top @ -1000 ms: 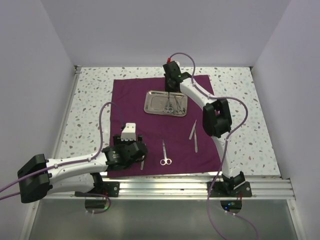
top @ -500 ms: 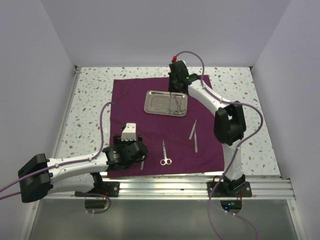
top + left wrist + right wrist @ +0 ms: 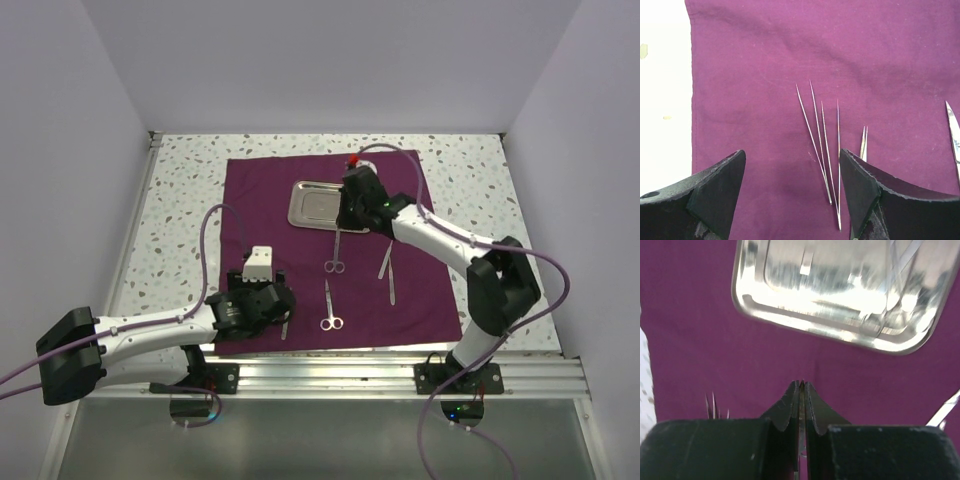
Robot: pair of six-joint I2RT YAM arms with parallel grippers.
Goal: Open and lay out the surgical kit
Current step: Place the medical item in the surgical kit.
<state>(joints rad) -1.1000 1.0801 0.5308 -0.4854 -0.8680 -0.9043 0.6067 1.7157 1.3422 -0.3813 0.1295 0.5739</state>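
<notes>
The dark purple cloth wrap [image 3: 270, 195] lies spread flat on the table. The shiny steel tray [image 3: 315, 203] sits on its far middle and also shows in the right wrist view [image 3: 840, 290]. My right gripper [image 3: 338, 228] hangs just in front of the tray, shut [image 3: 801, 385] on ring-handled forceps [image 3: 335, 255] that dangle rings-down. Ring-handled scissors [image 3: 329, 305] and thin tweezers [image 3: 387, 270] lie on the cloth. My left gripper [image 3: 268, 305] hovers open [image 3: 792, 165] over the near left of the cloth, with thin tweezers [image 3: 822, 140] lying between its jaws and the cloth.
The speckled table [image 3: 180, 200] shows around the cloth, with white walls on three sides. The cloth's left edge [image 3: 691, 100] is close to my left gripper. Another tweezer tip [image 3: 863, 142] and a scissor blade [image 3: 954, 135] lie to its right.
My right gripper has lifted the ring-handled forceps out of the tray and carried them toward the near side of the cloth. The left arm has not moved.
</notes>
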